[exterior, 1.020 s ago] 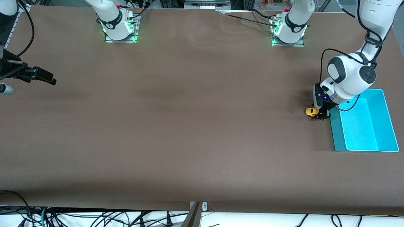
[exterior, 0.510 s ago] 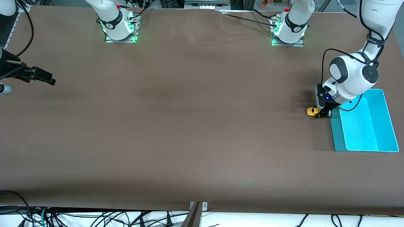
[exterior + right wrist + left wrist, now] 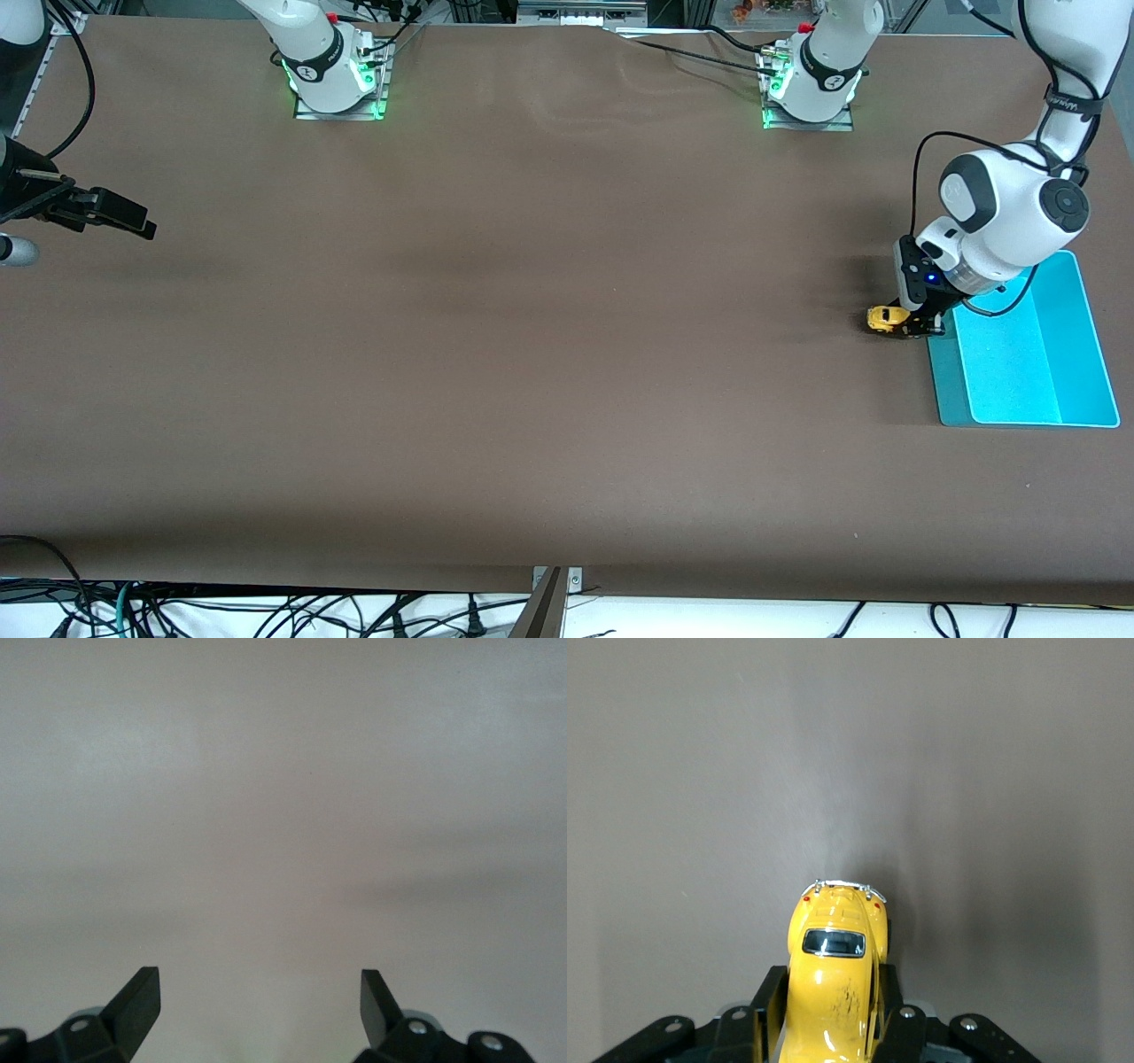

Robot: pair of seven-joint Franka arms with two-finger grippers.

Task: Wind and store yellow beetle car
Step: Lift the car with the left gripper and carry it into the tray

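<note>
The yellow beetle car (image 3: 886,318) is held at or just above the table (image 3: 532,354) surface at the left arm's end, just beside the turquoise bin (image 3: 1094,354) on the side toward the right arm, with its long axis running along the table's length and its free end pointing away from the bin. The left gripper (image 3: 921,326) is clamped across the car's body; in the left wrist view the fingers (image 3: 769,1001) press its two flanks and the car (image 3: 833,979) projects straight out between them, rear window uppermost. Whether the wheels bear on the table cannot be told. The bin lies directly on the gripper's other side from the car, so storing appears to call for a short carry over the near rim. The left arm is by far the nearer. The right gripper (image 3: 259,1005) waits, jaws wide and holding nothing, over bare table at the right arm's end. Against the earlier frames, car and left gripper have shifted together slightly toward the bin, and the grip has tightened.
</note>
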